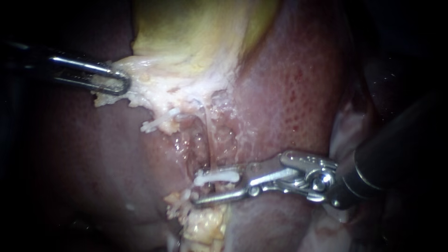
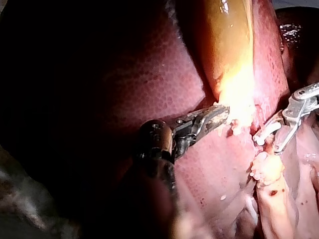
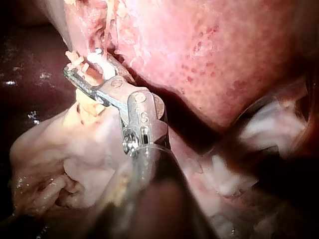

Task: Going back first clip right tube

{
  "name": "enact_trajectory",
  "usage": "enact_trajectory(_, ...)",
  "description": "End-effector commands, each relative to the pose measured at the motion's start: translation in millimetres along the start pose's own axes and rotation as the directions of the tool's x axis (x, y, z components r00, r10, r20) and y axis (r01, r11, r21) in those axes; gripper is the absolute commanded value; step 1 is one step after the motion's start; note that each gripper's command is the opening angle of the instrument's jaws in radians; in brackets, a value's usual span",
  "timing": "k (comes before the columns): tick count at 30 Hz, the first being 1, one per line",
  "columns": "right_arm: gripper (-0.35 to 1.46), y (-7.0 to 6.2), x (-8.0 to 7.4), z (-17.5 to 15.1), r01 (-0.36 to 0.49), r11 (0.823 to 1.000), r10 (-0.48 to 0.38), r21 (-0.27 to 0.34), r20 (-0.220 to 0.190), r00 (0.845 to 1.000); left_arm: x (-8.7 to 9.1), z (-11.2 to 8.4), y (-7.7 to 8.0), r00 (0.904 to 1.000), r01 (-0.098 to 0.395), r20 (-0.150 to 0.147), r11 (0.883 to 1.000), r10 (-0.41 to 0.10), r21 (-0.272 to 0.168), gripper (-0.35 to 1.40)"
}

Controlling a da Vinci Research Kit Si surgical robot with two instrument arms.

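Reaching in from the left of the endoscope view, the left instrument [image 1: 125, 83] lies almost level. Its jaws are closed together on a flap of pale fatty tissue [image 1: 154, 91] at the lower edge of the yellow gallbladder [image 1: 196, 28].

The right instrument [image 1: 196, 190] comes in from the right. Its dark shaft slopes down to a shiny hinged wrist, and its jaws point left across the red-brown liver [image 1: 289, 93]. Those jaws stand apart with a clear gap between them. One white clip [image 1: 217, 176] lies along the upper jaw, and the lower jaw is clear of it.

The clip sits at the foot of a wet groove, where a thin pale tube [image 1: 206, 140] runs down toward it. Whether the clip encloses the tube cannot be told.

In all there are two instruments, one gallbladder and one certain clip. A second whitish piece [image 1: 156, 123] lies higher up, beside the pale fatty tissue; it could be a clip or a shred of tissue.

Only the left wrist view shows the gallbladder as a long, glowing amber sac ahead of the left instrument. Only the right wrist view shows the lumpy pink tissue under the right instrument's wrist.
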Motion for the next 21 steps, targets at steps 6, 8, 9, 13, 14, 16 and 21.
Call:
enact_trajectory(6, 0.5, 1.8, -0.2, -0.6, 0.059, 0.997, -0.06, -0.044, -0.016, 0.998, 0.0, 0.0, 0.0, 1.0, 0.0, 0.0, 1.0, 0.0, 0.0, -0.35)
enact_trajectory(8, 0.5, 2.4, -0.2, -0.9, 0.07, 0.996, -0.071, -0.052, -0.019, 0.997, 0.0, 0.0, 0.0, 1.0, 0.0, 0.0, 1.0, 0.0, 0.0, -0.35)
enact_trajectory(9, 0.5, 2.6, -0.2, -1.0, 0.075, 0.996, -0.077, -0.055, -0.02, 0.997, 0.0, 0.0, 0.0, 1.0, 0.0, 0.0, 1.0, 0.0, 0.0, -0.35)
enact_trajectory(13, 0.5, 3.1, -0.3, -1.5, 0.086, 0.994, -0.088, -0.069, -0.024, 0.996, 0.0, 0.0, 0.0, 1.0, 0.0, 0.0, 1.0, 0.0, 0.0, -0.35)
enact_trajectory(14, 0.5, 3.2, -0.3, -1.6, 0.092, 0.993, -0.094, -0.07, -0.024, 0.995, 0.0, 0.0, 0.0, 1.0, 0.0, 0.0, 1.0, 0.0, 0.0, -0.35)
enact_trajectory(16, 0.5, 3.1, -0.3, -1.6, 0.097, 0.993, -0.099, -0.072, -0.024, 0.995, 0.0, 0.0, 0.0, 1.0, 0.0, 0.0, 1.0, 0.0, 0.0, -0.35)
enact_trajectory(21, 0.5, 2.9, -0.4, -1.9, 0.127, 0.989, -0.129, -0.07, -0.021, 0.991, 0.0, 0.0, 0.0, 1.0, 0.0, 0.0, 1.0, 0.0, 0.0, -0.35)
